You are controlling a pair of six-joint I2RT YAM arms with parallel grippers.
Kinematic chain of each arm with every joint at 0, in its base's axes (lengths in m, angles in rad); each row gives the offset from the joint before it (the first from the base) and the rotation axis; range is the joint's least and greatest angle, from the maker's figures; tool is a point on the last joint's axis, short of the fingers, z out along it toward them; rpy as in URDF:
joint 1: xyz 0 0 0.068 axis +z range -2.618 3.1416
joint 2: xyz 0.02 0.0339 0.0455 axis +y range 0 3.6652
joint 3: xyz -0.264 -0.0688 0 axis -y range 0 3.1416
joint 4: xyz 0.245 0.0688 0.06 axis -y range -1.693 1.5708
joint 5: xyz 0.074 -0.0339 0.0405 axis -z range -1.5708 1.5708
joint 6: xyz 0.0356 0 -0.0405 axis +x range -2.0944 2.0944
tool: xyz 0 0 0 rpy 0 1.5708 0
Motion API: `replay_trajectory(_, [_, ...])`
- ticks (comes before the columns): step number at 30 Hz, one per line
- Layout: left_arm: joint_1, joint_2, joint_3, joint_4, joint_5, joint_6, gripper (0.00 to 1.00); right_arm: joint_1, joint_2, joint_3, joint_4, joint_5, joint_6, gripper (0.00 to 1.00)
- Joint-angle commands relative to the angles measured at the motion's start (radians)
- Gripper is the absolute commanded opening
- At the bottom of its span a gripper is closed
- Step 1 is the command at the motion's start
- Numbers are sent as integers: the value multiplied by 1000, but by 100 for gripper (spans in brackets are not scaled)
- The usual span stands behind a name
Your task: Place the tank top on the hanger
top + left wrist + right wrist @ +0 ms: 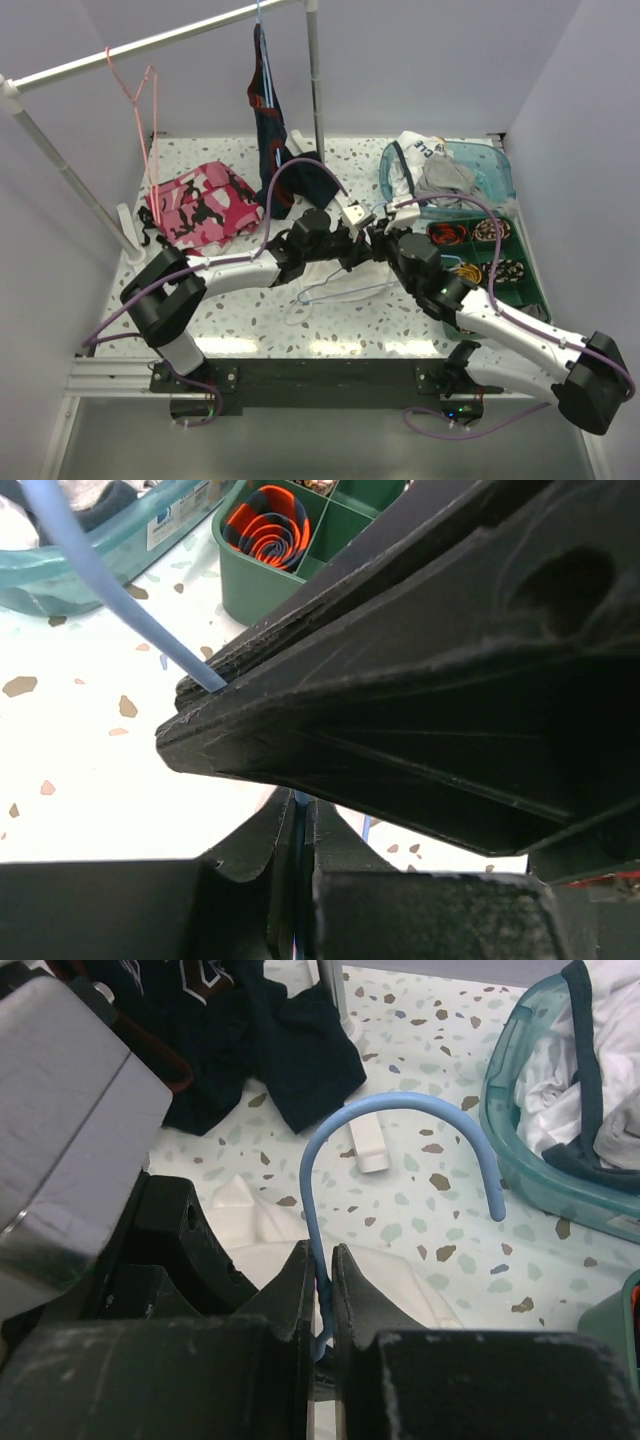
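Hanger point(398, 1097) neck clamped in my right gripper point(321, 1305), jaws almost touching, my left gripper point(304, 865) narrowed on the same blue wire, tank top point(262, 1235) lying limp on table point(440, 1215) beneath both.

Mid-table: left gripper point(352, 250), right gripper point(378, 243) tip to tip over hanger point(345, 291)
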Motion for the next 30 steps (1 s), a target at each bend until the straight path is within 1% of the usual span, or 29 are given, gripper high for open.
replay_trajectory(1, [-1, -16, 44, 33, -42, -50, 0, 5, 12, -4, 59, 31, 22, 0])
replay_trajectory(4, [-1, -25, 44, 30, -65, -65, 1, 5, 17, 7, 50, 39, 16, 0])
replay_trajectory(6, [-1, -32, 45, 22, -85, -70, 4, 5, 15, 7, 50, 49, 12, 0])
replay_trajectory(8, [-1, -42, 44, 13, -88, -76, 12, 5, 20, 10, 45, 63, 6, 0])
replay_trajectory(11, [-1, -55, 41, 4, -93, -83, 13, 5, 17, 2, 53, 71, 3, 0])
replay_trajectory(14, [-1, -67, 32, -7, -105, -93, 21, 5, 12, -1, 54, 80, -2, 0])
replay_trajectory(22, [0, -122, -5, -33, -145, -100, 23, 5, 10, -4, 54, 94, -16, 0])
replay_trajectory(23, [0, -127, -7, -40, -148, -100, 27, 3, 12, -4, 54, 95, -17, 0])
replay_trajectory(25, [0, -144, -13, -59, -162, -99, 28, 5, 14, -4, 56, 102, -25, 0])
replay_trajectory(29, [6, -177, -28, -83, -166, -99, 37, 6, 23, -1, 54, 109, -36, 0])
replay_trajectory(30, [9, -185, -36, -91, -165, -99, 37, 6, 27, 0, 53, 106, -42, 0])
